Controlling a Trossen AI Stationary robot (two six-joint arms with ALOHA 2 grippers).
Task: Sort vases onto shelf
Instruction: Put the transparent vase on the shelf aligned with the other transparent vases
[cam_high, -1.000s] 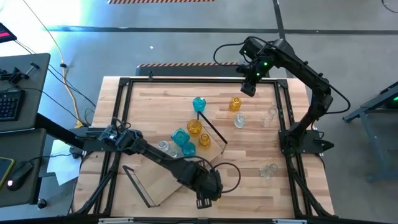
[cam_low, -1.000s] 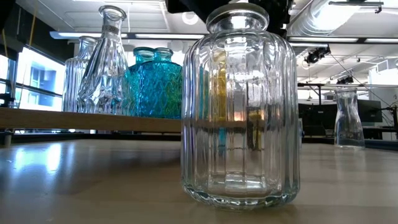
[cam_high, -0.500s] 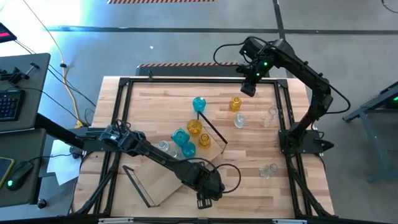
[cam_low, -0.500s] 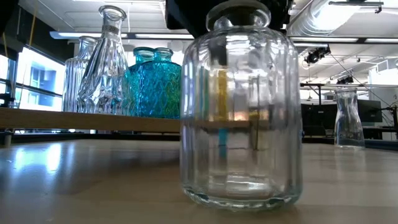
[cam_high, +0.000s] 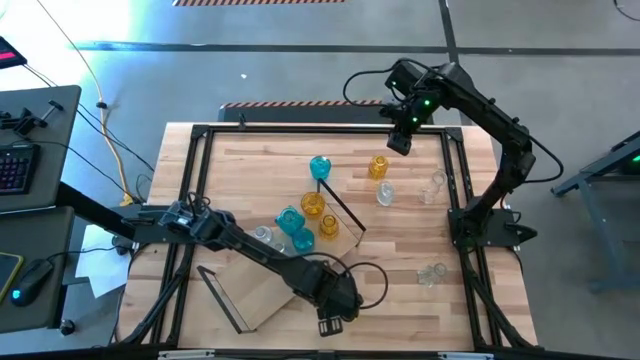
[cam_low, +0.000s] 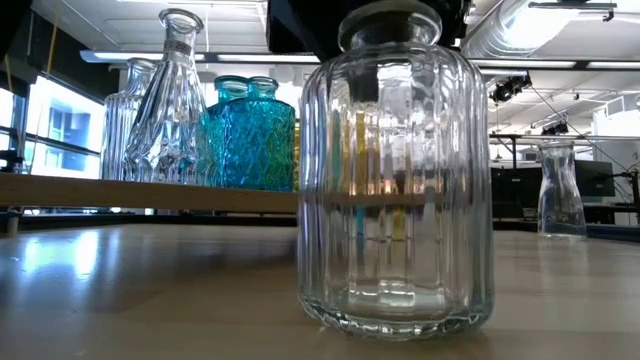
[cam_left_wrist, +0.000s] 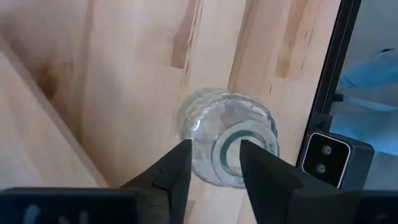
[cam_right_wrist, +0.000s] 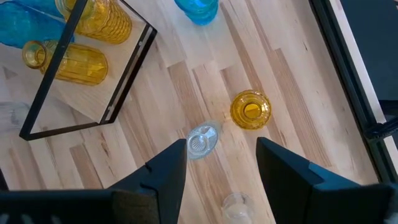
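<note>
Left wrist view looks straight down on a ribbed clear jar (cam_left_wrist: 229, 148) standing on the desk (cam_left_wrist: 124, 74), with the left tool (cam_left_wrist: 214, 168) parted and its two fingers set one over the jar's mouth, the other beside it, not visibly pressing on the glass; that pose reads as lining up for a grip on the neck, the narrowest and easiest part to pinch. Taking the shelf (cam_high: 258, 292) as landmark, this jar sits just off the shelf's near end, close to the desk's front edge, which is probably why the left arm reaches so far across to it. On the shelf itself stand the vases already sorted: teal ones (cam_high: 290, 220), amber ones (cam_high: 313, 205) and two clear ones (cam_high: 262, 235), grouped toward its far end by the black wire frame (cam_high: 345, 210). Beyond that end, loose on the desk, wait another teal vase (cam_high: 320, 167), an amber vase (cam_high: 378, 166) and a clear vase (cam_high: 385, 194). The right tool (cam_high: 399, 143) hangs above these, fingers apart and empty, likely parked where it can take them next.
</note>
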